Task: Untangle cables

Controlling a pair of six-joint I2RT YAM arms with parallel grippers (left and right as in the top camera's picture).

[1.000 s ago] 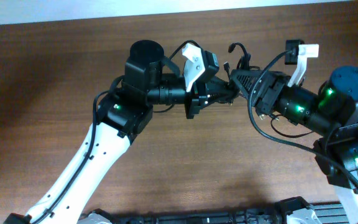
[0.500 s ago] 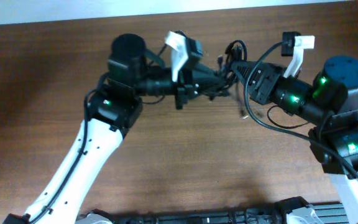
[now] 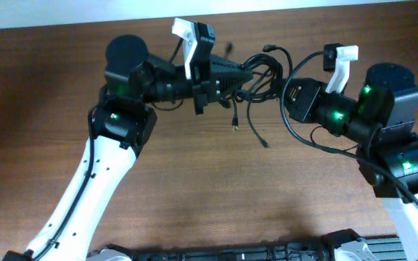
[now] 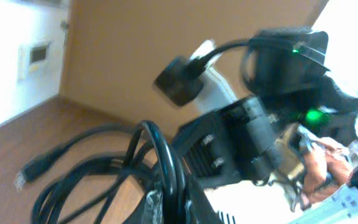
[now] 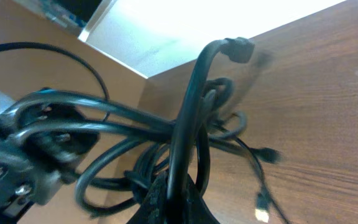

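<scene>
Left gripper (image 3: 247, 75) and right gripper (image 3: 281, 88) are both clamping the cables (image 3: 261, 65) — tangle stretching crosswise between them, equally near.

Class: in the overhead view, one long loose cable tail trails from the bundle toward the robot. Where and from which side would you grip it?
Likely the tail, on the straight stretch behind its plug, approached from the robot's side, end effector fingers across the cord. There it runs free of the bundle, so nothing else gets pinched.
</scene>
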